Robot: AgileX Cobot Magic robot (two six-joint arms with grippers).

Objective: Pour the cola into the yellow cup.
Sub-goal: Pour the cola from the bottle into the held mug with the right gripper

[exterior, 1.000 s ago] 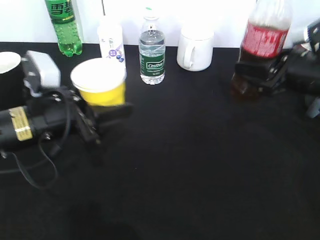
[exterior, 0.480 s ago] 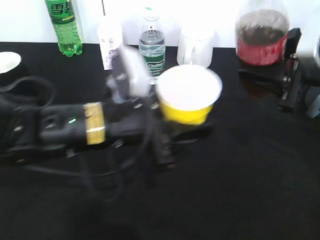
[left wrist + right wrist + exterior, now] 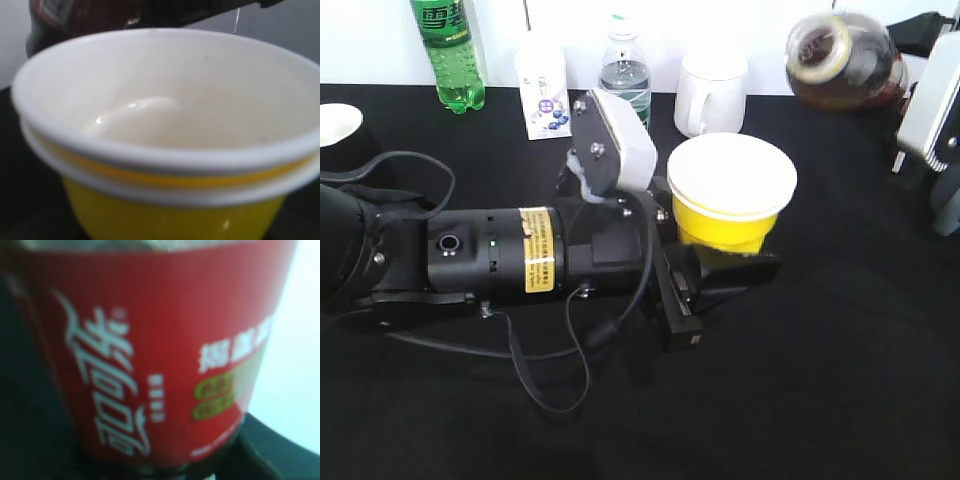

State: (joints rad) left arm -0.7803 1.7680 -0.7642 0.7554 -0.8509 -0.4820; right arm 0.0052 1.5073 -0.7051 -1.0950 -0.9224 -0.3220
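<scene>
The yellow cup (image 3: 730, 195), white inside, is held upright above the black table (image 3: 840, 380) by my left gripper (image 3: 725, 262), which is shut on its lower body. In the left wrist view the cup (image 3: 165, 125) fills the frame and no dark liquid shows in it. The cola bottle (image 3: 847, 60) is lifted and tipped over at the upper right, its neck end towards the cup and a little apart from the rim. My right gripper (image 3: 900, 92) is shut on it. The red label (image 3: 155, 340) fills the right wrist view. The bottle also shows behind the cup (image 3: 55, 15).
A green soda bottle (image 3: 448, 50), a small white carton (image 3: 542, 95), a water bottle (image 3: 623, 65) and a white mug (image 3: 712, 95) stand along the back edge. A dark mug (image 3: 335, 125) is at the far left. My left arm (image 3: 470, 260) lies across the table's middle.
My left arm has carried the cup from the left to the middle right. My right gripper has lifted the cola bottle off the table and tipped it towards the cup.
</scene>
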